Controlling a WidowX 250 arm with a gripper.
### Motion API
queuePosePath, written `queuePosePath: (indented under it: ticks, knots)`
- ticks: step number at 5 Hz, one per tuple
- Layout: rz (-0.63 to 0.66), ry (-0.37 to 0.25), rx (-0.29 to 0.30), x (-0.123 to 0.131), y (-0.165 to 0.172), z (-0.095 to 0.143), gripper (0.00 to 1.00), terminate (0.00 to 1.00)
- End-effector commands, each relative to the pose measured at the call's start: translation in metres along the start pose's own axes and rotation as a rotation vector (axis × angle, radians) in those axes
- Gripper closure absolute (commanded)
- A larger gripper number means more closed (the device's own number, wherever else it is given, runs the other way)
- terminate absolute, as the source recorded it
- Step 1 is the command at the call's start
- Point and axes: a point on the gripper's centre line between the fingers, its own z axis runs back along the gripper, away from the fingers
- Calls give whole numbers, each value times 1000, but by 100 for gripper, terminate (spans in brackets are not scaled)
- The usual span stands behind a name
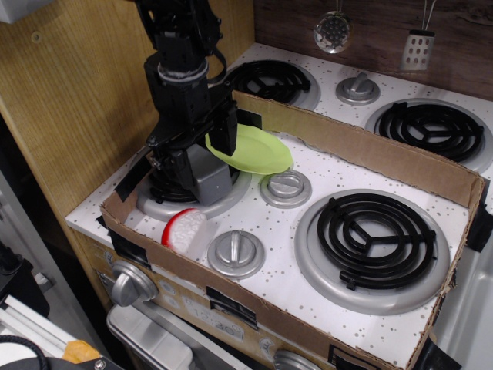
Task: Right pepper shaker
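Observation:
The pepper shaker [208, 179] is a boxy grey body resting tilted on the front left burner [166, 204]. Its silver cap is hidden behind the arm. My black gripper [199, 146] hangs right over the shaker with its fingers spread. One finger [174, 160] is at the shaker's left. The other finger [226, 127] is above its right side, in front of the green plate. The jaws are open and do not close on the shaker.
A lime green plate [254, 150] lies just right of the gripper. A red and white object [185, 230] sits in front of the burner. Two silver knobs [286, 187] [236, 253] and a large black burner [376, 237] are to the right. A cardboard wall [370, 150] rings the stove top.

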Motion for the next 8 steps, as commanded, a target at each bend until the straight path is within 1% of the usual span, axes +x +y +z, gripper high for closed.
queuePosePath:
  ticks: [1,2,3,4,5,7,8]
  knots:
    - [2,3,-6,5,-3,-1,0,0]
    - [-5,20,-4,8,-3,-6,0,0]
    - [-7,13,-8,9,-3,-9,0,0]
    - [-13,-4,-17,12,-3,-10,100,0]
    - [2,-27,-12,9,-3,-6,100,0]
    - [30,-114,-35,-6,-3,17,100,0]
    - [37,-166,-58,-13,0,27,100,0]
